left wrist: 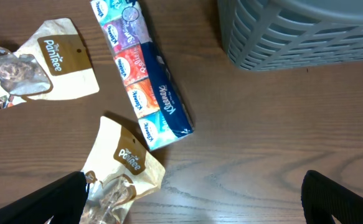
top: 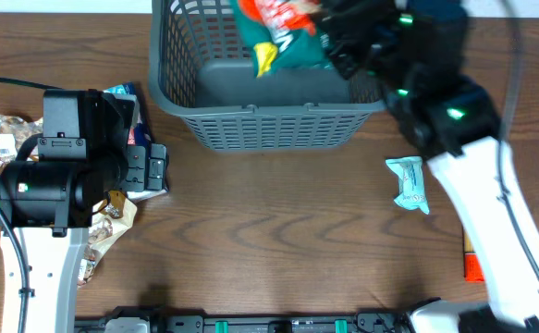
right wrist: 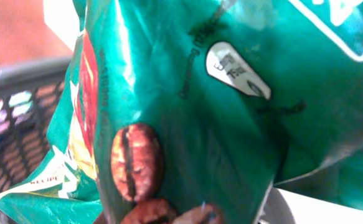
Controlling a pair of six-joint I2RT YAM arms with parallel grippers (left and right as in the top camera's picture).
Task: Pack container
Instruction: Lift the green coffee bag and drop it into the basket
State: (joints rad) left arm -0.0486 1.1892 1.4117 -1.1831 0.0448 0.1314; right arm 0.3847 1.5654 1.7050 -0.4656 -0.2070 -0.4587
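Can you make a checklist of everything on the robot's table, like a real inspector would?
Surface: brown wooden table, no spills seen.
Job's things: grey slotted basket at the far edge; green coffee bag over it.
Clutter: Kleenex tissue pack and two Pantree pouches on the left; light blue packet on the right.
Grippers: left gripper open and empty, above the near pouch; right gripper holds the coffee bag, fingers hidden.
Cables: black cable by the left arm.
Surroundings: nothing seen.
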